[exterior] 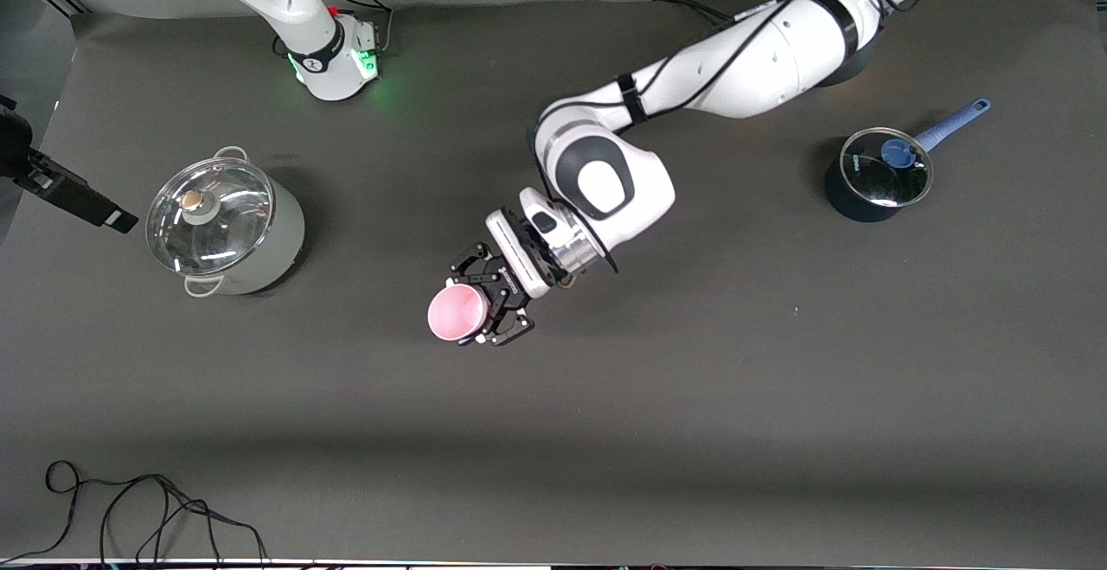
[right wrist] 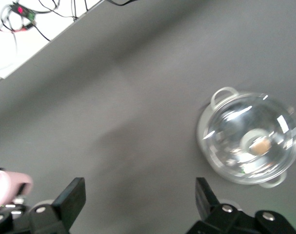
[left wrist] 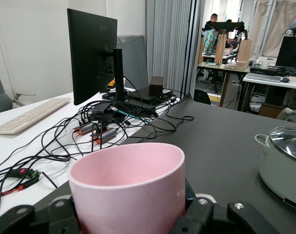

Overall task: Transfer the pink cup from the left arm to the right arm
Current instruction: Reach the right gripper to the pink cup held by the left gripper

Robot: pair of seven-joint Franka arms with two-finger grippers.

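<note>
The pink cup stands upright in my left gripper, which is shut on its side over the middle of the table. In the left wrist view the cup fills the foreground between the dark jaws of the left gripper. My right gripper is open and empty, high over the table and looking down on it. The cup's edge shows at the border of the right wrist view. One dark finger of the right gripper shows at the edge of the front view beside the steel pot.
A steel pot with a glass lid stands toward the right arm's end, and also shows in the wrist views. A dark saucepan with a blue handle stands toward the left arm's end. A loose black cable lies nearest the front camera.
</note>
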